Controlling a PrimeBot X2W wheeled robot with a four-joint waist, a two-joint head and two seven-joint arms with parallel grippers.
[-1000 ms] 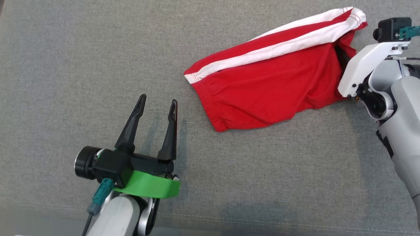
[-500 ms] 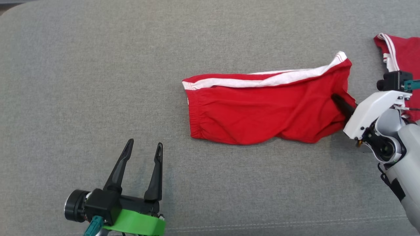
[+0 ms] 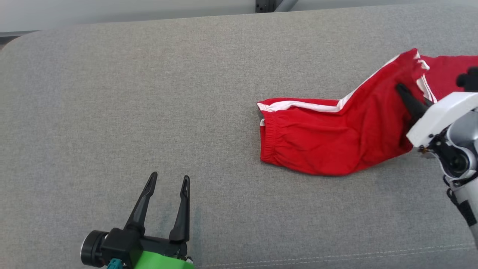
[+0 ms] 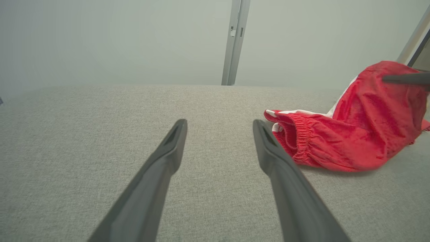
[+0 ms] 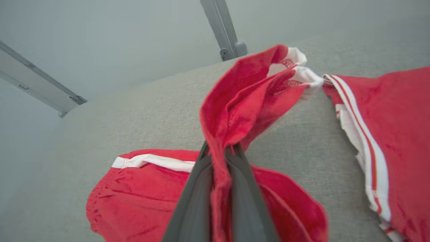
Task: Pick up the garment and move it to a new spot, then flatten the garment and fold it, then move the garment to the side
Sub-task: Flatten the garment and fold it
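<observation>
Right tool (image 5: 219, 153): both fingers are clenching a bunched fold of the garment (image 3: 328, 145). The fingertips are disappearing into the cloth, so the exact bite point is hard to make out. In the head view the right arm is running off the frame at 3 o'clock.

The garment, red with a white stripe (image 3: 306, 106), is sitting at 3 o'clock on the grey fabric surface (image 3: 149, 93). Its elastic waistband (image 3: 269, 138) is lying flat and pointing to 9 o'clock, while the gripped end is rising off the surface toward 2 o'clock.

More red-and-white cloth (image 3: 444, 71) is lying at 2 o'clock, cut off by the frame. Cannot tell whether it is joined to the garment.

Left tool (image 3: 169, 179): at 7 o'clock, fingers spread and grasping nothing, well apart from the garment, with its base cropped at the bottom edge.
</observation>
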